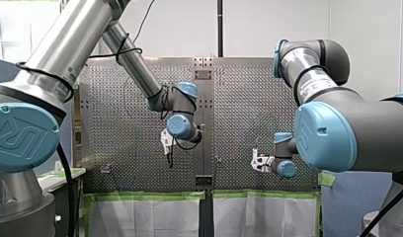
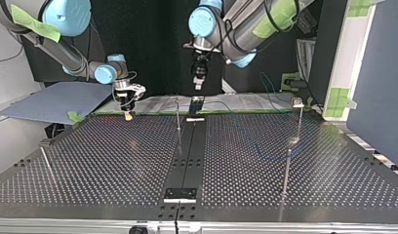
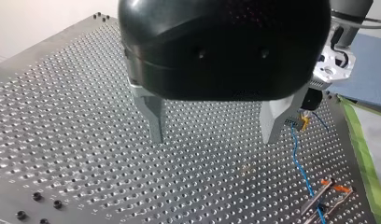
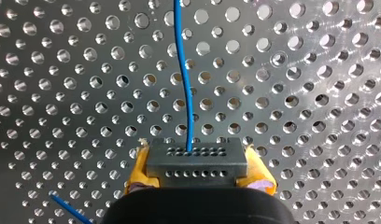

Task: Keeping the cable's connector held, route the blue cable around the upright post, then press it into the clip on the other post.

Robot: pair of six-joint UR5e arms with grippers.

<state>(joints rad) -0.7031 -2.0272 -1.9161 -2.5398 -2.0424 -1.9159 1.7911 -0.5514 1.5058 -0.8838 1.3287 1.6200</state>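
So far we judge only the hold secured: our right gripper [image 4: 198, 181] clamps the connector [image 4: 196, 161], the blue cable [image 4: 186, 93] trails from it over the table [image 4: 319, 70], and our left gripper [image 3: 214, 133] hangs spread and empty, so routing and clipping seem left.

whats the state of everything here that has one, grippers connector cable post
left gripper, open, holding nothing
right gripper, shut on the connector
connector, held between yellow pads
blue cable, plugged into the connector, running away over the table
upright post, standing upright
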